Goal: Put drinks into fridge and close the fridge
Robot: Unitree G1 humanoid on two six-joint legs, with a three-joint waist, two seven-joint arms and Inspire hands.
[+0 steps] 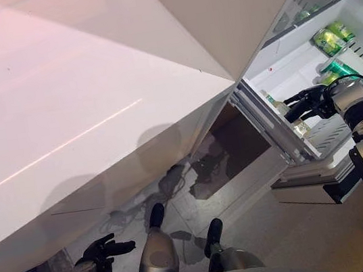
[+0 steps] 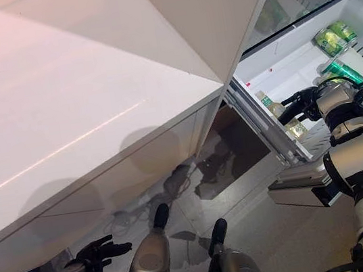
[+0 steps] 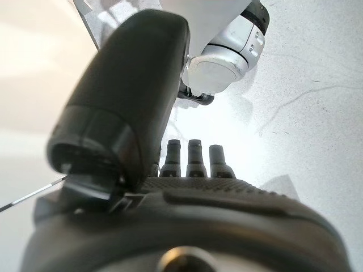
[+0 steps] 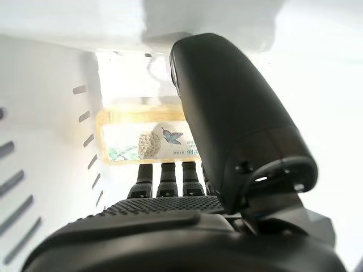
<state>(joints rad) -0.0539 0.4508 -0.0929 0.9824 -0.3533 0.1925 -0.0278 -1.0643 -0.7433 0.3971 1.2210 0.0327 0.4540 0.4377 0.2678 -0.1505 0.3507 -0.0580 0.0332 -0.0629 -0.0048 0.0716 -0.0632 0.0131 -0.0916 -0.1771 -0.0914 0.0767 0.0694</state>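
A clear bottle of pale yellow drink (image 1: 281,109) with a flowered label (image 4: 142,139) is inside the open fridge (image 1: 293,58), in its pulled-out white drawer. My right hand (image 1: 307,100) reaches into the fridge just short of it. Its fingers (image 4: 170,173) and thumb are straight, and the bottle shows just past the fingertips. My left hand (image 1: 103,249) hangs low at the lower left, open and empty, and shows over the pale floor in its wrist view (image 3: 193,198).
Green cans (image 1: 331,37) stand in the fridge drawer, with another green can (image 1: 339,71) below them. The wide white counter (image 1: 62,113) fills the left of the view. The drawer's front panel juts out under the open compartment.
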